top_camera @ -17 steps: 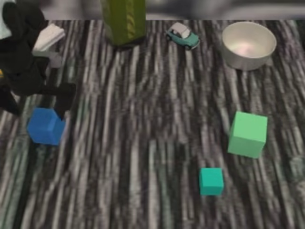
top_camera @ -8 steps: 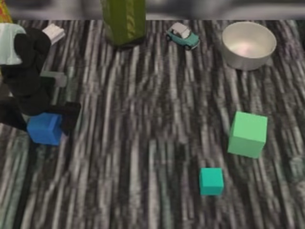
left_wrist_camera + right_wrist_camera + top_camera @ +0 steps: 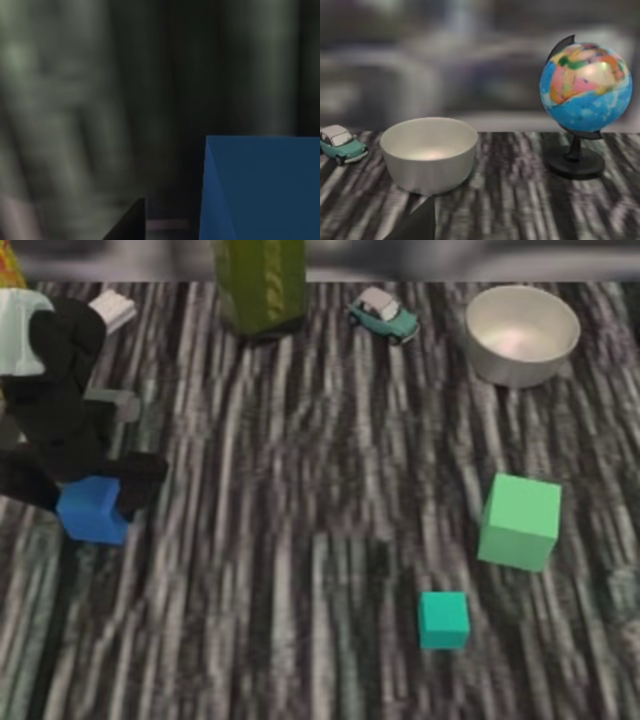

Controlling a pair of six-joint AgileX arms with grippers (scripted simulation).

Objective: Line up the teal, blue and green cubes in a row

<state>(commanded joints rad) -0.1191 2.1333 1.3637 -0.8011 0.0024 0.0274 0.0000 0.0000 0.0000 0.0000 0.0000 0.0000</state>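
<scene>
Blue cube (image 3: pixel 92 510) sits at left centre of the top view, well apart from the other two. Left gripper (image 3: pixel 95 488) is down over it, a dark finger (image 3: pixel 140 480) on each flank of the cube's upper part; the wrist view shows the cube's face filling the lower right with one finger tip (image 3: pixel 127 225) beside it and a gap between them. Whether the fingers have closed onto the faces cannot be told from either view; cube looks to rest on the table. Green cube (image 3: pixel 520 521) is at right centre; teal cube (image 3: pixel 443 619) is below and to the left of it, near but not touching. Judgement: no row yet. Green and teal sit on a diagonal, blue far off at the opposite side. Nothing of the line-up is done as far as can be seen; left to do are the grasp and carry of blue toward the other two, then squaring all three into a line. Right arm is out of the top view; its wrist camera looks across the bowl (image 3: pixel 429 154), toy car (image 3: pixel 341 144) and globe (image 3: pixel 585 87). Bottle (image 3: pixel 258 282) stands at top centre, clear of the work.
</scene>
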